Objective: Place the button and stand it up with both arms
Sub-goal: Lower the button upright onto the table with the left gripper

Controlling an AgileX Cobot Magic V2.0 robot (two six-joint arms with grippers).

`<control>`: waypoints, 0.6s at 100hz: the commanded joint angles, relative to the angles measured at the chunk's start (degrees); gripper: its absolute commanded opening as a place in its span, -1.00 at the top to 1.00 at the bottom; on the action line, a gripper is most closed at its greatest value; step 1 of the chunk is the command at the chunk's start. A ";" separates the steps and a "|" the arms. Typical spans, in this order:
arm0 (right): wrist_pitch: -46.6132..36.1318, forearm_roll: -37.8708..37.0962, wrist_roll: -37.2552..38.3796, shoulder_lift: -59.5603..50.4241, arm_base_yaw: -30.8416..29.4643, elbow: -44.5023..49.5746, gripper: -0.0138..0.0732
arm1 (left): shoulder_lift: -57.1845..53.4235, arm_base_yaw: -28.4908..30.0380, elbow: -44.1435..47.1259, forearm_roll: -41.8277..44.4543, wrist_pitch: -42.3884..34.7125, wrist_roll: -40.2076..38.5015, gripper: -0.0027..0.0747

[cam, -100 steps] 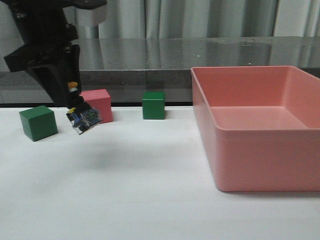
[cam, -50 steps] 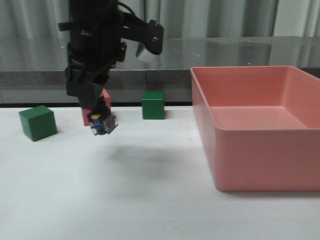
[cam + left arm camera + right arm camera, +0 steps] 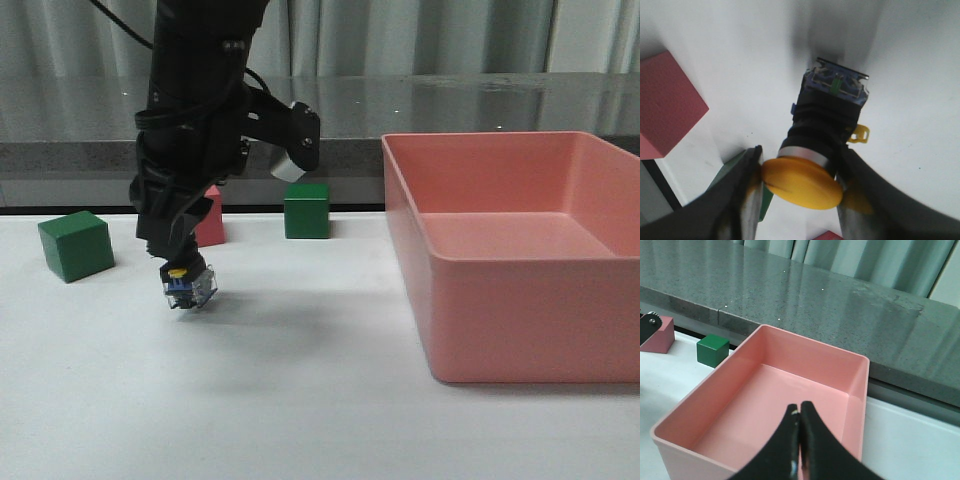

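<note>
My left gripper is shut on the button and holds it just above the white table, left of centre, its clear/blue base pointing down. In the left wrist view the button shows its yellow cap between my two fingers, with black body and blue contact block beyond. My left gripper grips it at the cap. My right gripper is shut and empty, held up in front of the pink bin. The right arm is out of the front view.
A large pink bin fills the right of the table. A green cube stands at the far left, a pink cube behind my left arm, another green cube at the back centre. A grey counter runs behind.
My left arm has carried the button down and slightly forward toward the table, turning it from tilted to base down. The right gripper was already shut and has not moved.
</note>
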 commanded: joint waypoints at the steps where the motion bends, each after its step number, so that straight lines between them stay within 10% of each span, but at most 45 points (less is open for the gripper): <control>1: -4.98 0.20 -0.05 0.15 -0.27 -1.52 0.86 | -2.67 -0.36 -1.25 1.24 1.15 -1.04 0.98; 60: -4.98 0.20 -0.05 0.15 -0.27 -1.52 0.86 | -2.45 -0.36 -0.80 0.27 1.38 -1.04 0.98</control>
